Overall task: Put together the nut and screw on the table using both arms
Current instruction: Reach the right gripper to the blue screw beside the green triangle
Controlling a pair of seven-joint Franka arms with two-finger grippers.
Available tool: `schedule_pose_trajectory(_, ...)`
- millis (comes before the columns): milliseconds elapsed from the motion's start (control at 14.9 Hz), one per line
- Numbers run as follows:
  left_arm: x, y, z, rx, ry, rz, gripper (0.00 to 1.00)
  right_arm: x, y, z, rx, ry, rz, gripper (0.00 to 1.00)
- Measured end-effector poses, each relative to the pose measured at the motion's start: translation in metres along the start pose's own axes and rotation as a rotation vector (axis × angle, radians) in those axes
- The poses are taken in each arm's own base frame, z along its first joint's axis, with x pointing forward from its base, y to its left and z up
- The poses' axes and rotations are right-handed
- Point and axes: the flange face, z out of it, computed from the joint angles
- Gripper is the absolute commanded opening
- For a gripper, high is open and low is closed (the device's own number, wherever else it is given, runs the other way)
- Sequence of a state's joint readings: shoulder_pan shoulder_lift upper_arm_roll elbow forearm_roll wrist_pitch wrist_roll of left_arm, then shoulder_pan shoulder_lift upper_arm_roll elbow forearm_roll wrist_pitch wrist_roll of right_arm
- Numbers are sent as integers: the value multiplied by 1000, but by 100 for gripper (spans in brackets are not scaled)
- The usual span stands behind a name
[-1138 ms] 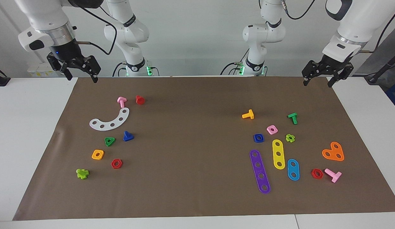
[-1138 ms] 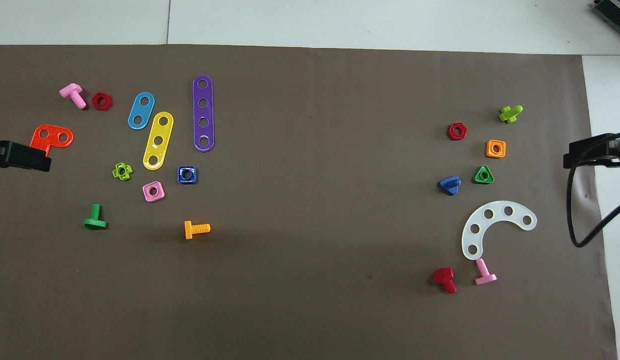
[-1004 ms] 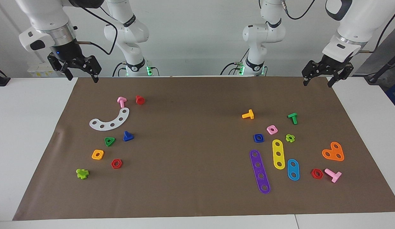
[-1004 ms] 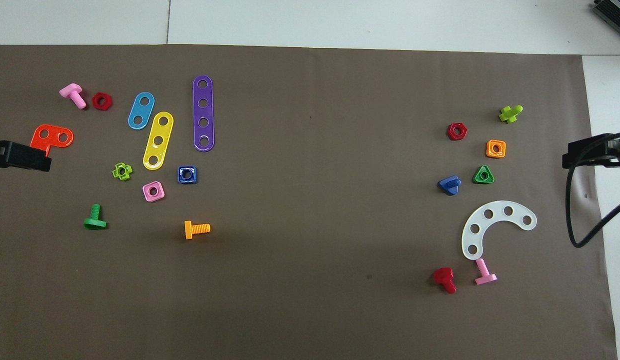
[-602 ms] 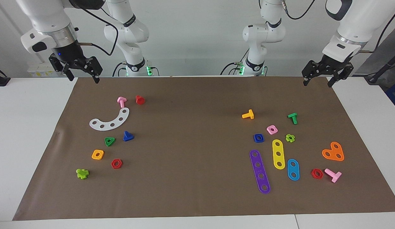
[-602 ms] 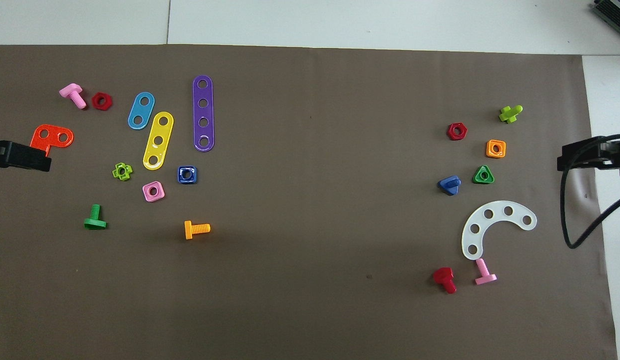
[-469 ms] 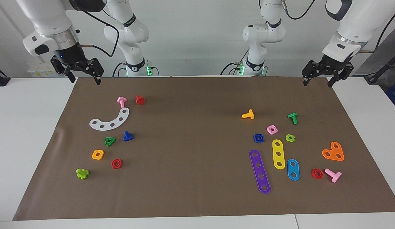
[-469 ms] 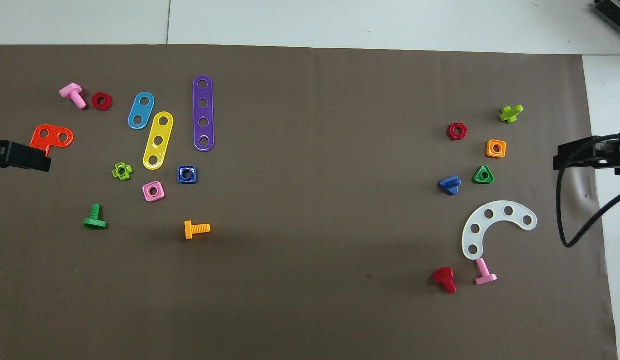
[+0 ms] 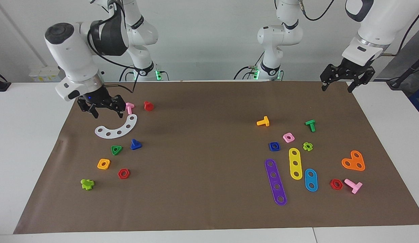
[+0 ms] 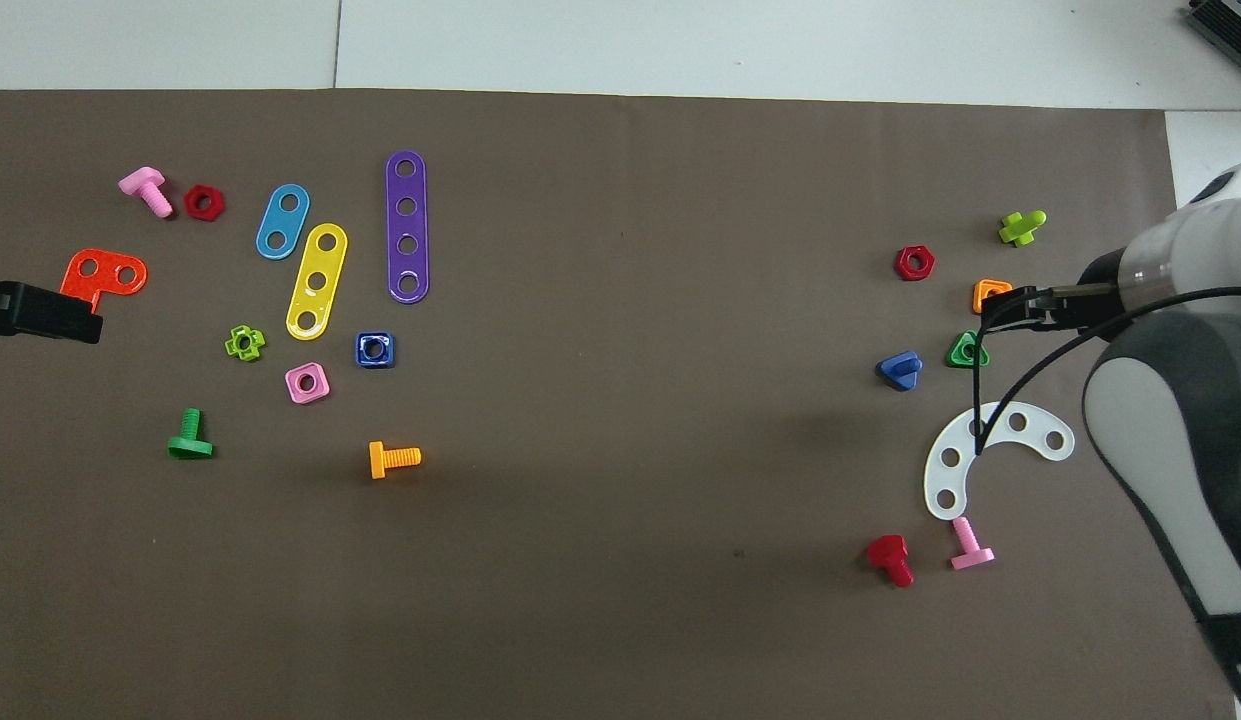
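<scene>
R end effector spread, empty, over green triangular nut, near blue screw; L end effector spread, waits; blue nut on desk

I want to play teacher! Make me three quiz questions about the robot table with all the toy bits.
1. True or false: the blue screw lies beside the green triangular nut.
2. Which gripper is up over the green triangular nut: A the left gripper, B the right gripper?
3. Fill in: the blue nut lies beside the ____ square nut.

Key: 1 true. 2 B. 3 pink.
</scene>
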State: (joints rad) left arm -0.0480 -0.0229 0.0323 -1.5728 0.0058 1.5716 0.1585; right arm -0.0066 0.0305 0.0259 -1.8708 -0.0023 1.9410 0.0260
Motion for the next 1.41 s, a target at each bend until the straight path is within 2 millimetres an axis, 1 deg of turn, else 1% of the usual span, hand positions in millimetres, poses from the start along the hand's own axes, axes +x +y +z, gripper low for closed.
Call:
schedule_pose_trajectory(134, 0, 0, 0, 0, 0, 0, 100, -2, -12, 44, 2, 1, -40, 100)
schedule_pose_trajectory(268, 0, 0, 0, 0, 0, 0, 100, -4, -23, 78, 3, -6, -76, 100)
schedule_pose_trajectory(535, 0, 0, 0, 0, 0, 0, 100, -1, -37, 120, 6, 1, -139, 100)
schedule_pose_trajectory(669, 0, 0, 0, 0, 0, 0, 100, -7, -38, 140, 6, 3, -188, 100)
schedule_pose_trajectory(803, 0, 0, 0, 0, 0, 0, 100, -17, -36, 159, 6, 1, -244, 99)
schedule_pose_trajectory(937, 0, 0, 0, 0, 0, 0, 100, -24, -33, 171, 5, 6, -279, 91)
schedule_pose_trajectory(1004, 0, 0, 0, 0, 0, 0, 100, -25, -33, 174, 5, 8, -287, 88)
schedule_pose_trajectory(1071, 0, 0, 0, 0, 0, 0, 100, -26, -32, 174, 5, 12, -290, 87)
schedule_pose_trajectory(1138, 0, 0, 0, 0, 0, 0, 100, -26, -32, 175, 4, 20, -291, 83)
schedule_pose_trajectory(1406, 0, 0, 0, 0, 0, 0, 100, -28, -32, 183, 3, 36, -297, 71)
